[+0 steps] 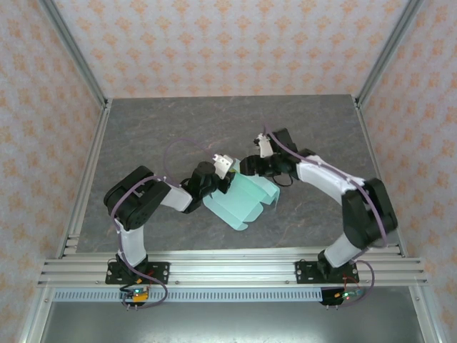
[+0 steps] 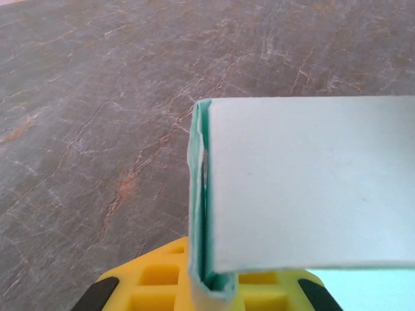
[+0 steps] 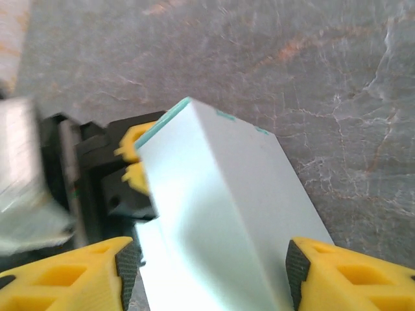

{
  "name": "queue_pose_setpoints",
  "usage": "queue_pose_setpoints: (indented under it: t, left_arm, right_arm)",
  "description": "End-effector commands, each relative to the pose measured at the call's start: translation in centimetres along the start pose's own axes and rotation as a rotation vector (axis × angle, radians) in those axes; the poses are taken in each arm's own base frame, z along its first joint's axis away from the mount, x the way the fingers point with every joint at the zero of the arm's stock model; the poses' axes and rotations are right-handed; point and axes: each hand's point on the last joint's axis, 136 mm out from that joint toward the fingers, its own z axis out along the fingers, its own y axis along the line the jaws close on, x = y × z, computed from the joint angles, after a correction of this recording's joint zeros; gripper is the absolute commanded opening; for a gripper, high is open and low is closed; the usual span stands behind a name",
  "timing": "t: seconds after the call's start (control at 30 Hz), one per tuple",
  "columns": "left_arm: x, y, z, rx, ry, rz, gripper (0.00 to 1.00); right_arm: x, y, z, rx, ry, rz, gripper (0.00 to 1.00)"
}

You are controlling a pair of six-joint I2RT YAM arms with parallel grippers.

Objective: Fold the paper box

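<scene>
Now I see left tool (image 2: pixel 207 295) clamped on box (image 2: pixel 305 181) edge; right tool (image 3: pixel 207 272) apart, straddling box just beside left tool, tabletop (image 3: pixel 292 58) beneath.

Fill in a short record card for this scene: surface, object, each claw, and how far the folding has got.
Surface: grey marbled table
Object: paper box, pale mint-green card, lying between the two arms
Left claw: shut on a folded edge of the paper box
Right claw: fingers apart, one on each side of the paper box; whether they press it is unclear
Folding: partly done; flaps stick out at the near end, not yet a closed box
</scene>
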Motion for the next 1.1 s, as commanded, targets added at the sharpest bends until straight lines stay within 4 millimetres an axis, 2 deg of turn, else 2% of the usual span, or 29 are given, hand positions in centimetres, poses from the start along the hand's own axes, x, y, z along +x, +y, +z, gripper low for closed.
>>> queue_pose_setpoints:
  t: [0.0,0.1,0.17,0.27,0.37,0.43,0.57,0.8,1.07]
  left_arm:
    - [0.2,1.7,-1.4,-0.057,0.002,-0.055,0.0]
    - [0.1,3.4,-2.5,-0.082,0.006,-0.121,0.0]
    - [-0.3,4.4,-3.3,-0.093,-0.008,-0.169,0.0]
    - [-1.0,5.4,-4.2,-0.094,0.002,-0.22,0.0]
    - [-1.6,5.8,-4.8,-0.063,0.011,-0.267,0.0]
    - [-1.9,6.0,-5.0,-0.047,0.007,-0.292,0.0]
    - [-2.5,6.1,-4.7,0.01,0.001,-0.348,0.0]
    - [-2.9,6.1,-3.8,0.037,0.006,-0.399,0.0]
    - [-1.7,7.3,-4.1,-0.049,0.016,-0.447,0.0]
  right_arm:
    - [-3.6,1.6,-3.6,0.003,-0.268,-0.245,0.66]
    - [-3.9,0.0,-6.7,0.14,-0.432,-0.351,0.66]
    - [-3.1,0.2,-8.6,0.156,-0.503,-0.474,0.65]
    - [-2.1,-0.5,-10.0,0.189,-0.486,-0.524,0.64]
    - [-0.4,-1.0,-9.0,0.167,-0.405,-0.58,0.62]
    - [0.7,-0.6,-7.6,0.107,-0.335,-0.614,0.5]
    - [1.4,0.4,-5.3,-0.019,-0.247,-0.682,0.49]
    - [-0.8,3.3,-3.8,-0.157,-0.292,-0.71,0.46]
    - [-2.1,4.0,-1.5,-0.056,-0.351,-0.736,0.38]
